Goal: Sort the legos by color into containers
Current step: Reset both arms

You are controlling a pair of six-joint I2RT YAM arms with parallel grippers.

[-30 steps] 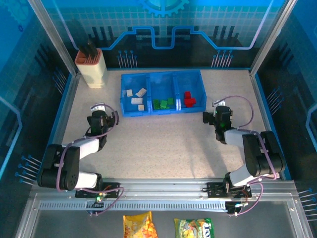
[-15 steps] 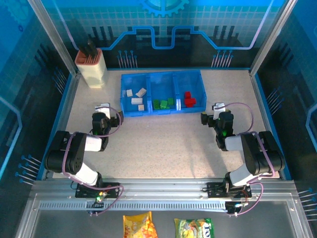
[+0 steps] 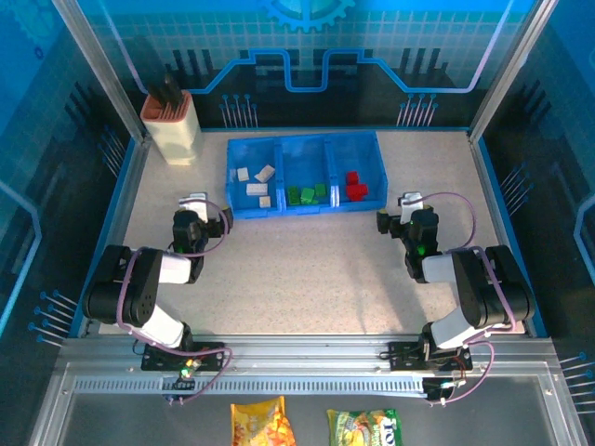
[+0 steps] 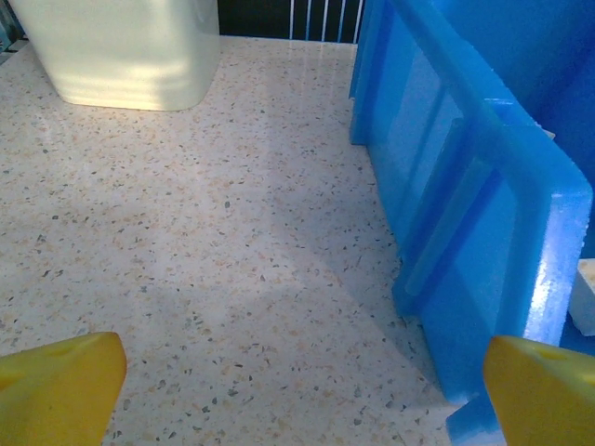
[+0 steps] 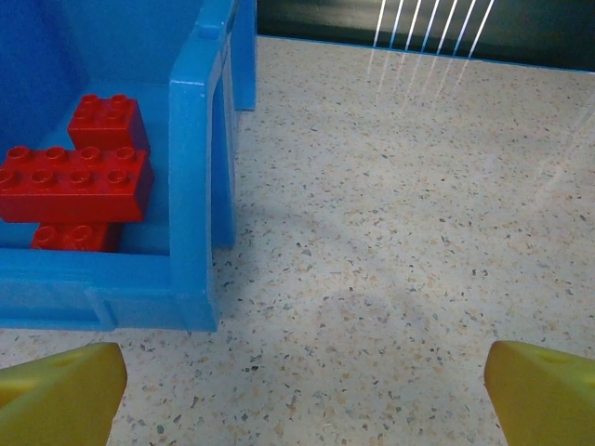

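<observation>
The containers (image 3: 307, 139) are three joined blue bins at the back middle of the table. Cream legos (image 3: 253, 182) lie in the left bin, green legos (image 3: 307, 194) in the middle one and red legos (image 3: 354, 186) in the right one. My left gripper (image 3: 197, 206) rests low, just left of the tray's near left corner, open and empty. In the left wrist view its yellow fingertips (image 4: 58, 386) stand wide apart over bare table beside the blue wall (image 4: 465, 186). My right gripper (image 3: 405, 206) sits right of the tray, open and empty, with the red legos (image 5: 76, 173) ahead on its left.
A beige holder with an orange rim (image 3: 172, 130) stands at the back left, also ahead of the left gripper as the beige holder (image 4: 121, 46). Blue side walls fence the table. Two snack bags (image 3: 262, 423) lie below the front rail, off the table.
Both arms shifted slightly beside the tray, then held still for the last half second. Both grippers stayed open. No legos moved.
</observation>
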